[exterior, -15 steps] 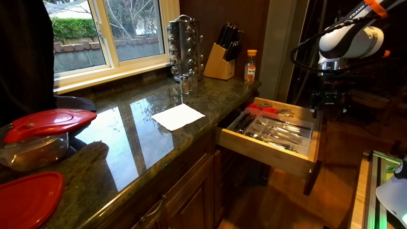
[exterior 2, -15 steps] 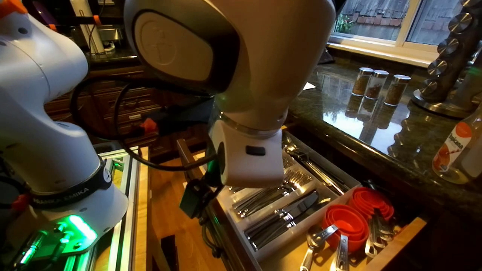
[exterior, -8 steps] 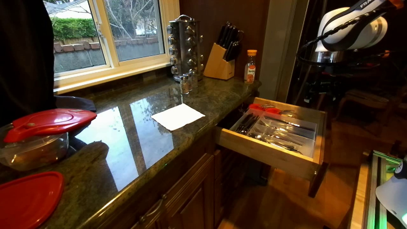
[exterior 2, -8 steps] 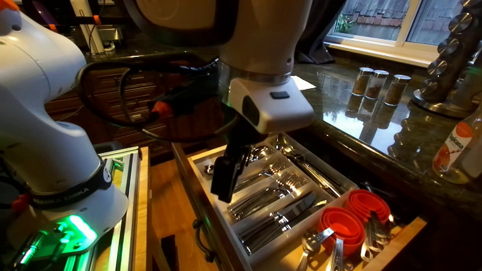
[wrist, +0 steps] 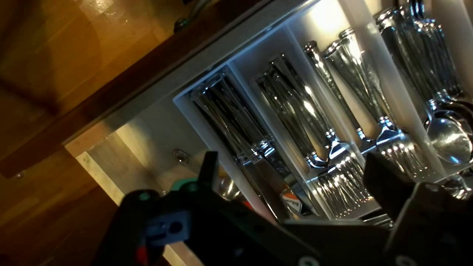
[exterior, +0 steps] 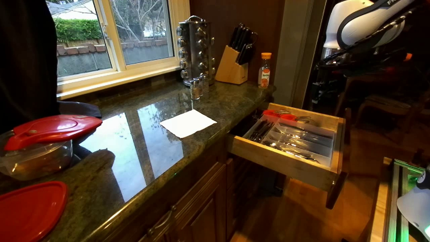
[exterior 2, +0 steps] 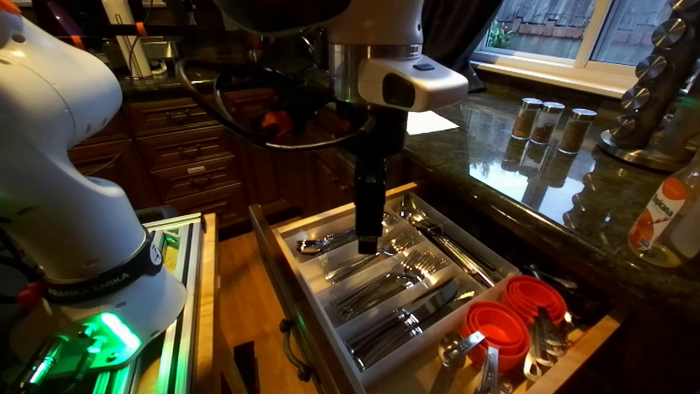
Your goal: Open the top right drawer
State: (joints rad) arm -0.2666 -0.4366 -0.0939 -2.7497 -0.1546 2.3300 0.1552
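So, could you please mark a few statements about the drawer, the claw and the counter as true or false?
1. The top right drawer is pulled out. True.
2. The claw is open. True.
3. The claw is gripping the drawer's handle. False: it hangs apart from it.
4. Red nested cups lie inside the drawer. True.
5. The orange-capped bottle lies on its side. False: it stands upright on the counter.
6. The white sheet lies in the drawer. False: it lies on the counter.
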